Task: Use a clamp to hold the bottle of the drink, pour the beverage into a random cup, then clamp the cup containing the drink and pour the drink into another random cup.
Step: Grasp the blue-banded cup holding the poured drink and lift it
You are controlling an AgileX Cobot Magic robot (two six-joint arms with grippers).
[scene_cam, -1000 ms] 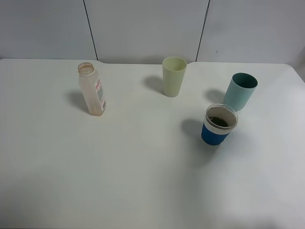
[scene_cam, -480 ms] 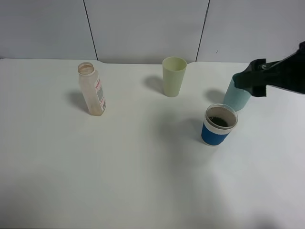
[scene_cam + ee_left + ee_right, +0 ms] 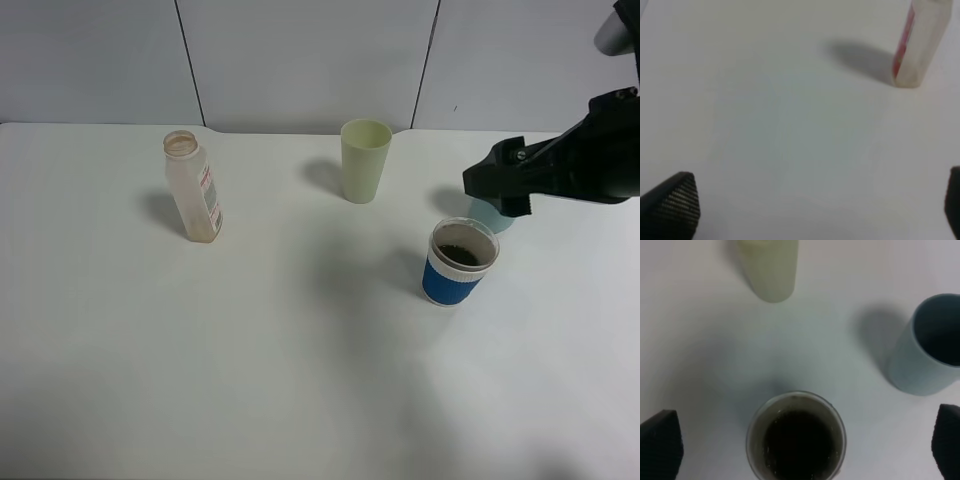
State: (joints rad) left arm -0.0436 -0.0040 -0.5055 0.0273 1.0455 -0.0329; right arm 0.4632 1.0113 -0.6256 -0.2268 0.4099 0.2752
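A clear, empty-looking bottle point(image 3: 195, 190) with a red label stands at the left; it also shows in the left wrist view point(image 3: 920, 45). A clear cup with a blue sleeve point(image 3: 458, 262) holds dark drink. A pale green cup point(image 3: 365, 160) stands at the back. A teal cup point(image 3: 490, 216) is mostly hidden behind my right gripper point(image 3: 497, 190), which hovers open above and just behind the blue-sleeved cup. In the right wrist view the gripper point(image 3: 803, 450) is open, with the drink cup point(image 3: 797, 440) between its fingertips, the teal cup point(image 3: 930, 355) and the green cup point(image 3: 770, 270) beyond. My left gripper point(image 3: 812, 205) is open and empty, well short of the bottle.
The white table point(image 3: 250, 360) runs to a grey panelled wall point(image 3: 300, 60) at the back. The left arm is out of the exterior high view.
My right arm has come in from the right edge and moved left, now covering most of the teal cup. The bottle and cups have not moved.
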